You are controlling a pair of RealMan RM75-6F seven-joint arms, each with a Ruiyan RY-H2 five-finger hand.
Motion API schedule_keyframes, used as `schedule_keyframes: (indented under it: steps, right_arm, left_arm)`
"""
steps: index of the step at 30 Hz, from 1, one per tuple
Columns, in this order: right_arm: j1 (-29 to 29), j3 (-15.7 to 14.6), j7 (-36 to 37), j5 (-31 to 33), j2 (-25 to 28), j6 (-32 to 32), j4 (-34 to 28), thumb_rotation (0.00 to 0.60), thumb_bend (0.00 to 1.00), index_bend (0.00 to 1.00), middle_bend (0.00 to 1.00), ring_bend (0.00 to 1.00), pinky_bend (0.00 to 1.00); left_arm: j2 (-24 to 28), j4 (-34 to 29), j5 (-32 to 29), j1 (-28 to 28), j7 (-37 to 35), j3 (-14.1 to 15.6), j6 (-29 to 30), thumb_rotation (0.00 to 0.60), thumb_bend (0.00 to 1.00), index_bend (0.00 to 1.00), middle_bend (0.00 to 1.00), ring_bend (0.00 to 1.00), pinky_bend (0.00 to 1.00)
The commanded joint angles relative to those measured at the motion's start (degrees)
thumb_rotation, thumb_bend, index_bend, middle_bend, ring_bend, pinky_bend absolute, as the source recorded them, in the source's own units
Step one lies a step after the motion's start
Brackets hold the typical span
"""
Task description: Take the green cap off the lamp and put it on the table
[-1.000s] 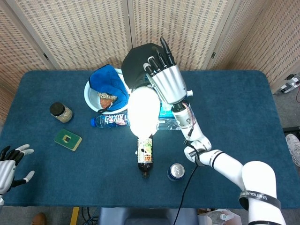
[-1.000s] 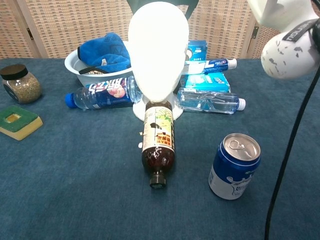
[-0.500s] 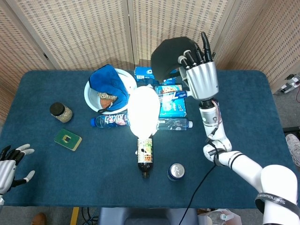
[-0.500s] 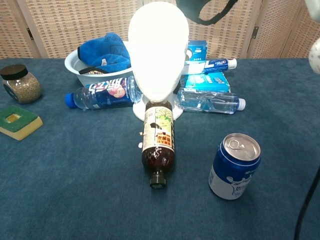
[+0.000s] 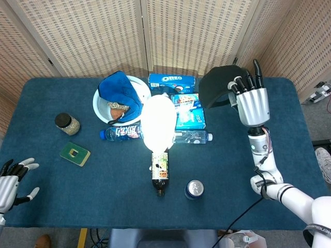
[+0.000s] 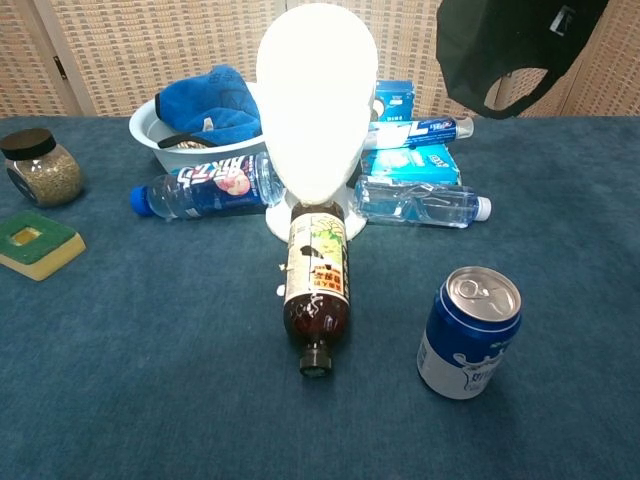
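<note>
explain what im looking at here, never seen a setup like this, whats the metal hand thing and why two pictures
It is a two-armed robot with human-like hands, steered by a person. Both pictures come from its own cameras: one on its head looking down at the blue table, one on its chest looking level across it.

The right hand holds a dark green cap up in the air, off to the side of the glowing white lamp. The left hand waits open at the table's near edge, holding nothing.

On the table lie a brown bottle, a blue can, two plastic bottles, snack boxes, a white bowl with a blue cloth, a jar and a green sponge.
</note>
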Motion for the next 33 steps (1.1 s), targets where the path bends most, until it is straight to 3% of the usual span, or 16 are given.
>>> schedule_keyframes:
  steps: [1,14,24,33]
  right_arm:
    - [-1.40,-1.13,0.25,-0.08,-0.40,0.87,0.32,0.600,0.57,0.93,0.50,0.22,0.00]
    - [-4.03,-4.36,1.31,-1.32,-6.94,1.95,8.04,0.600,0.57,0.93,0.50,0.22,0.00]
    - [-6.80,-8.50,1.89,-3.85,-13.05,3.32,15.00,0.600,0.57,0.93,0.49,0.22,0.00]
    - [-11.14,-11.17,-3.26,-4.10,-11.06,2.16,7.36,0.600,0.52,0.65,0.35,0.15,0.00]
  left_arm:
    - [-0.14,0.17,-0.08,-0.08,-0.10,0.05,-0.26,0.600,0.23,0.26,0.17,0.16,0.00]
    - [-0.64,1.16,0.10,-0.65,-1.24,0.00,-0.92,0.600,0.23,0.26,0.17,0.16,0.00]
    - [-0.99,1.83,-0.12,-0.93,-1.72,0.12,-1.63,0.600,0.23,0.26,0.17,0.16,0.00]
    - [-1.19,2.05,-0.30,-0.90,-1.74,0.26,-1.79,0.600,0.23,0.26,0.17,0.16,0.00]
